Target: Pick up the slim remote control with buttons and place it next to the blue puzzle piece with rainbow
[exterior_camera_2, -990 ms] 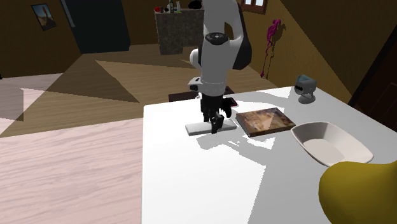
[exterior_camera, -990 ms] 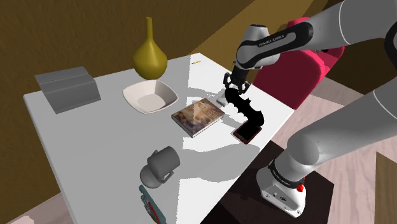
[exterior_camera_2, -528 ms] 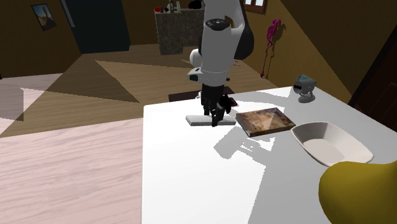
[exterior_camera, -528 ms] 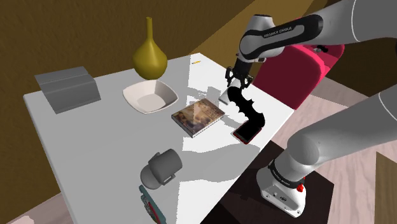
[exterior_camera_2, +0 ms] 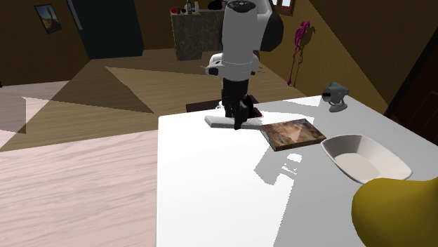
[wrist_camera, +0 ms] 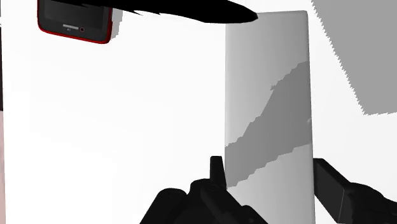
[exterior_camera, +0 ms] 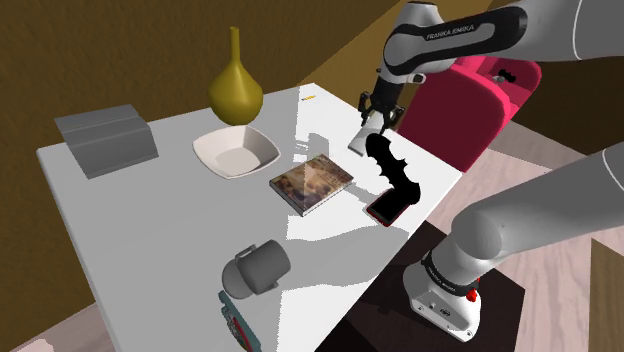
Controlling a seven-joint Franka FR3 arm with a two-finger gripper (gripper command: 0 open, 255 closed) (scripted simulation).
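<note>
The remote (exterior_camera: 362,140), a plain pale grey slab (I can make out no buttons on it), sits clasped across its width between my two fingers (wrist_camera: 216,175), so my gripper (exterior_camera: 372,122) is closed on it. In the shoulder view it hangs over the far right corner of the white table (exterior_camera: 150,230), close to the edge and seemingly clear of the top. Just nearer than it lie a black bat-shaped thing (exterior_camera: 393,170) and a red-rimmed phone (exterior_camera: 388,207), both hugging that right edge. To their left is a book (exterior_camera: 312,182), and farther left a white bowl (exterior_camera: 235,150) and a yellow vase (exterior_camera: 236,90). The puzzle piece (exterior_camera: 233,322), blue-green with red, rests at the near edge, well apart from my gripper and just beside a grey mug (exterior_camera: 255,268) lying on its side. Open white table top stretches between book and mug, and widely to the left.
</note>
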